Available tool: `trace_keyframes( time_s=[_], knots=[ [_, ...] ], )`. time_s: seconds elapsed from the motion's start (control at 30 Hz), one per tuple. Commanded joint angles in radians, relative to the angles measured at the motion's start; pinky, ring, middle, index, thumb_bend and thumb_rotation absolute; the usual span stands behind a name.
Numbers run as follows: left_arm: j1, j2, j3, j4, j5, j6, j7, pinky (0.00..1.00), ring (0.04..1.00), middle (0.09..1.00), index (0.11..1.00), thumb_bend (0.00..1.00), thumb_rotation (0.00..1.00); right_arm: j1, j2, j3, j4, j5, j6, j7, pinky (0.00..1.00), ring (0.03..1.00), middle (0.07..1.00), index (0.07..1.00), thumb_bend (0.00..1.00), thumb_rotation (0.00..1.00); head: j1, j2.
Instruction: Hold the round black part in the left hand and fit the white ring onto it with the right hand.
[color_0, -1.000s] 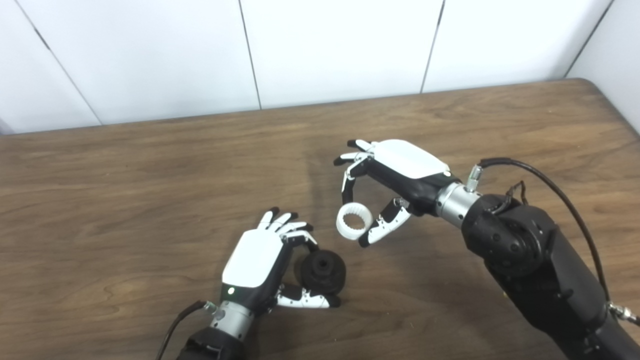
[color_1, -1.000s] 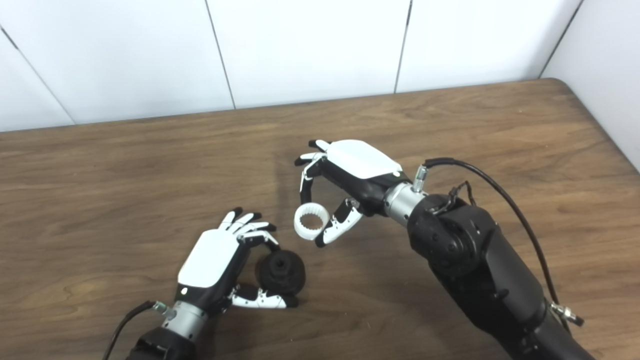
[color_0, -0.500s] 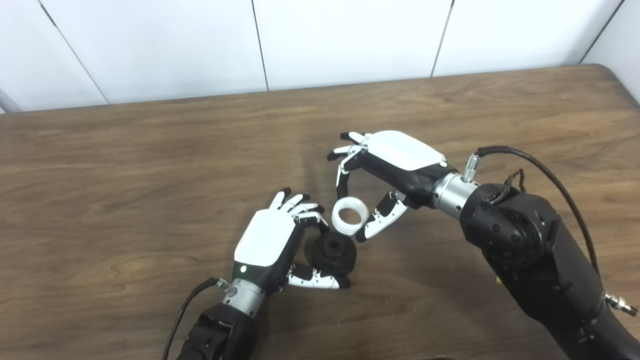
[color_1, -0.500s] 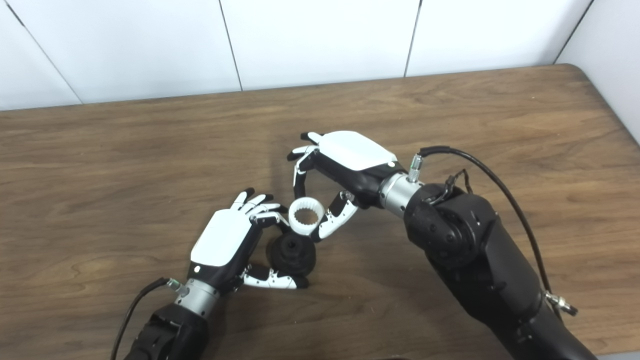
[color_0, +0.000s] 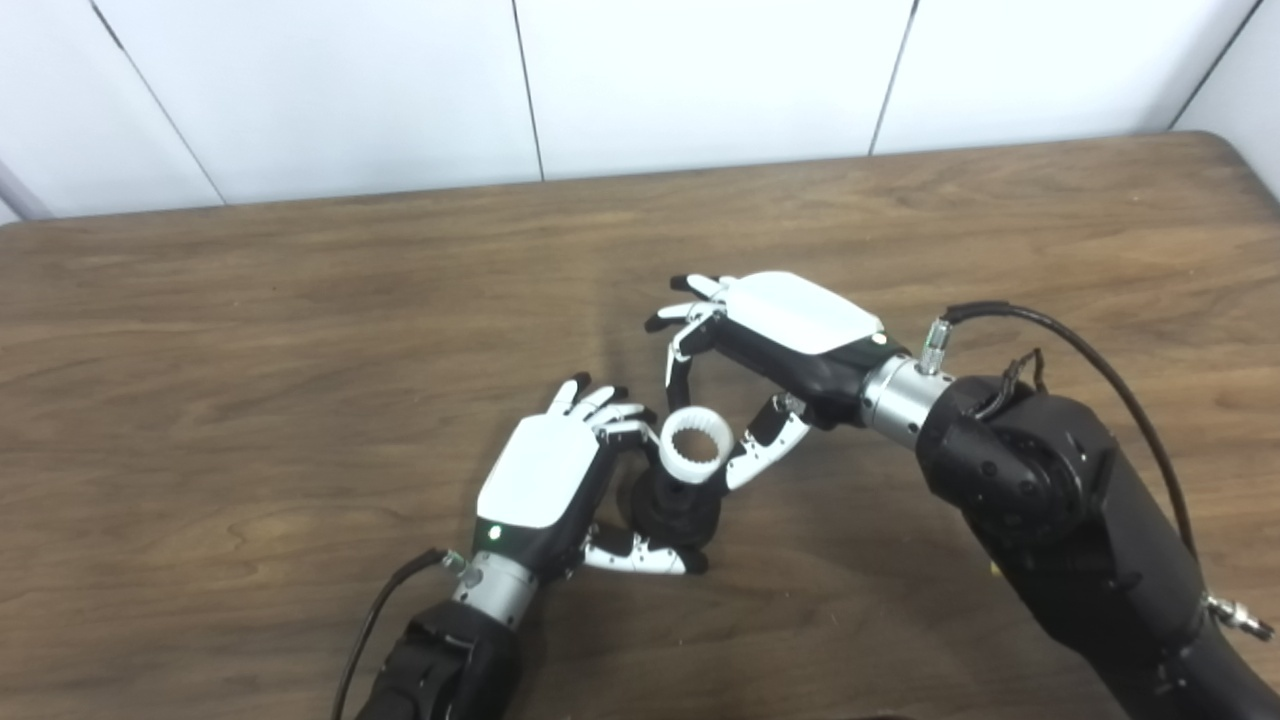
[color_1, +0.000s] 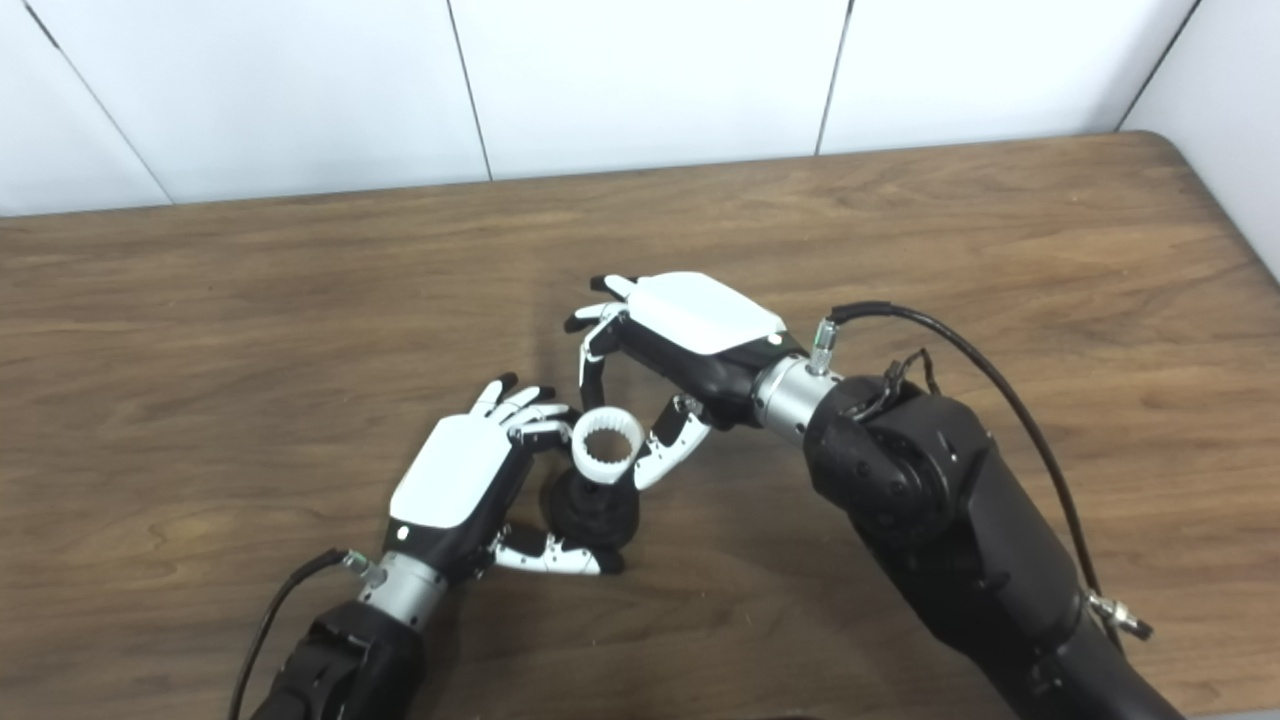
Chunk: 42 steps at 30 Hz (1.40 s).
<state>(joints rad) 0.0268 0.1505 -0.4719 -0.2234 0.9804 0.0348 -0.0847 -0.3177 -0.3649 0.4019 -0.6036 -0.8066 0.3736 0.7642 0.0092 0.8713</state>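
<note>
My left hand (color_0: 545, 485) is shut on the round black part (color_0: 672, 512), held between its fingers and thumb just above the table. My right hand (color_0: 775, 335) is shut on the white toothed ring (color_0: 692, 449), pinched between a finger and the thumb. The ring sits over the far edge of the black part and hides part of its upper face. I cannot tell whether the two touch. The same scene shows in the right eye view, with the ring (color_1: 606, 448) above the black part (color_1: 594, 515).
The brown wooden table (color_0: 250, 330) runs to a white panelled wall at the back. Its right rear corner (color_0: 1215, 150) is rounded. A black cable (color_0: 1080, 345) loops over my right forearm.
My right hand has carried the ring left and down until it sits over the black part. My left hand has held the black part nearly still. The camera has shifted.
</note>
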Motion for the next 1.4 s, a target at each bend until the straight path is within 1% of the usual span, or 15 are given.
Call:
trace_keyframes(
  time_s=[0.0,0.2,0.47,0.7,0.97,1.37],
  knots=[
    [-0.002,0.002,-0.009,0.014,0.020,0.012,-0.025,1.00,0.901,0.794,0.484,0.52,0.05,-0.017,0.003,-0.006,-0.023,0.002,-0.033,-0.007,1.00,1.000,0.886,0.485,0.52,0.14,0.002,0.003],
    [-0.005,0.003,-0.011,0.016,0.025,0.011,-0.023,1.00,0.898,0.794,0.484,0.52,0.05,-0.009,0.004,-0.007,-0.004,-0.001,-0.049,-0.013,1.00,1.000,0.883,0.484,0.52,0.14,0.002,0.003],
    [-0.006,0.005,-0.012,0.009,0.027,0.016,-0.030,1.00,0.898,0.796,0.484,0.52,0.05,0.002,0.005,-0.006,0.006,-0.011,-0.051,-0.007,1.00,1.000,0.885,0.485,0.52,0.13,0.001,0.013],
    [-0.005,0.005,-0.013,0.010,0.024,0.015,-0.025,1.00,0.899,0.794,0.484,0.52,0.05,0.015,0.007,0.000,0.015,-0.009,-0.061,-0.013,1.00,1.000,0.883,0.484,0.52,0.14,0.001,0.013],
    [-0.006,0.003,-0.015,0.004,0.028,0.025,-0.036,1.00,0.900,0.794,0.484,0.52,0.05,0.026,0.019,0.007,0.015,-0.017,-0.061,-0.013,1.00,1.000,0.882,0.484,0.52,0.14,0.002,0.016],
    [-0.010,0.004,-0.021,0.006,0.035,0.036,-0.036,1.00,0.902,0.798,0.484,0.52,0.05,0.047,0.037,0.009,0.019,-0.036,-0.094,-0.021,1.00,1.000,0.879,0.484,0.52,0.14,0.004,0.017]
  ],
)
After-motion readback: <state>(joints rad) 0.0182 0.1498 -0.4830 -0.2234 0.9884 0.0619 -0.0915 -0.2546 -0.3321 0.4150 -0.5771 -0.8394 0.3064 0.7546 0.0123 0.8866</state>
